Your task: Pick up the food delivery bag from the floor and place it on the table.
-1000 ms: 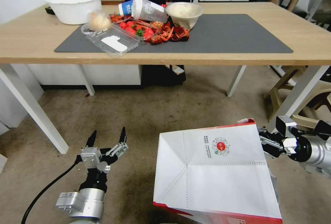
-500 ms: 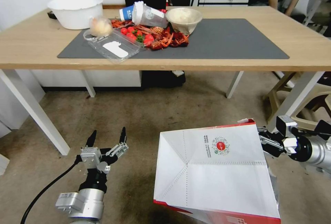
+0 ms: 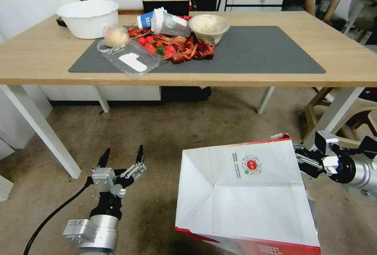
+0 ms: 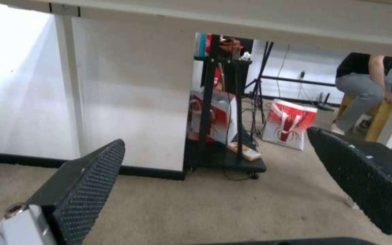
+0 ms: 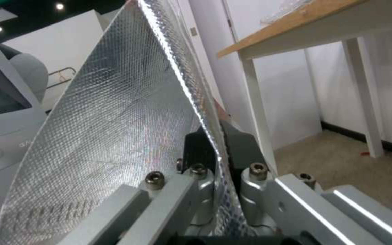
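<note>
Right tool (image 3: 301,161), clenched on the foil-lined rim of the large white paper food delivery bag with red edges (image 3: 243,196), holds it low before the light-wood table (image 3: 345,56), whose top lies ahead and higher.

Office-like lab room, worktable (image 3: 275,80), carpeted floor (image 3: 176,129), camera tripods (image 4: 262,85), white walls

Left claw (image 4: 214,183) is wide open, both black textured pads (image 4: 89,183) spread apart with nothing between them. It's low over the floor (image 4: 232,207), looking under the tabletop (image 4: 232,20) edge. Past it there's a white wall (image 4: 128,95), a white leg (image 4: 71,88), a black rack (image 4: 225,112) and a red-and-white bag (image 4: 289,124) well behind.
</note>
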Robot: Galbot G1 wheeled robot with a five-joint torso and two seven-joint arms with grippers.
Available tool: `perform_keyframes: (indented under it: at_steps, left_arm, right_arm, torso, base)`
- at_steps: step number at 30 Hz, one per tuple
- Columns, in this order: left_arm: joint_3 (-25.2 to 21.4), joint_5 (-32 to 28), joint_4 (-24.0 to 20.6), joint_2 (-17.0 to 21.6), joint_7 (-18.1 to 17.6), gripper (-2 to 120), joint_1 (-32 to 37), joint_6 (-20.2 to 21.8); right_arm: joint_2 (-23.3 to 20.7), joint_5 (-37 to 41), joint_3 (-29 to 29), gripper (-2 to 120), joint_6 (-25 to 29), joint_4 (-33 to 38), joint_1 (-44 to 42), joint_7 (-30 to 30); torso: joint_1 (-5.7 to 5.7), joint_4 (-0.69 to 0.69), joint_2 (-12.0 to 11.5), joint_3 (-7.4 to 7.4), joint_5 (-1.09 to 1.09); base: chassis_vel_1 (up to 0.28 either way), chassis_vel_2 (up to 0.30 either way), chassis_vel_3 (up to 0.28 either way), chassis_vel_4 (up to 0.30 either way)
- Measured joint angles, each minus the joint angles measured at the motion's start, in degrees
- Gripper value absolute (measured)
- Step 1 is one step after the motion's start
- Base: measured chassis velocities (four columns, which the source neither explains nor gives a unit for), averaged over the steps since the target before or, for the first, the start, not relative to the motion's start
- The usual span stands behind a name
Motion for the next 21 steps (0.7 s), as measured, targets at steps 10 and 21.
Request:
perform_keyframes:
  at_steps: [10,21]
  left_arm:
    - [-0.1,0.2,0.1,0.1,-0.1,100,0.0,0.0]
    - [0.1,0.5,0.1,0.0,-0.1,100,0.1,0.0]
  right_arm:
    - [0.2,-0.2,-0.1,0,0.1,0.1,0.1,0.1]
    - [0.6,0.2,0.2,0,0.1,1.0,-0.6,0.2]
  torso:
    - [1.14,0.00,3.6,2.53,0.00]
    - [2.12,0.00,6.5,4.39,0.00]
  base:
    - [0.000,0.000,0.000,0.000]
    - [0.000,0.000,0.000,0.000]
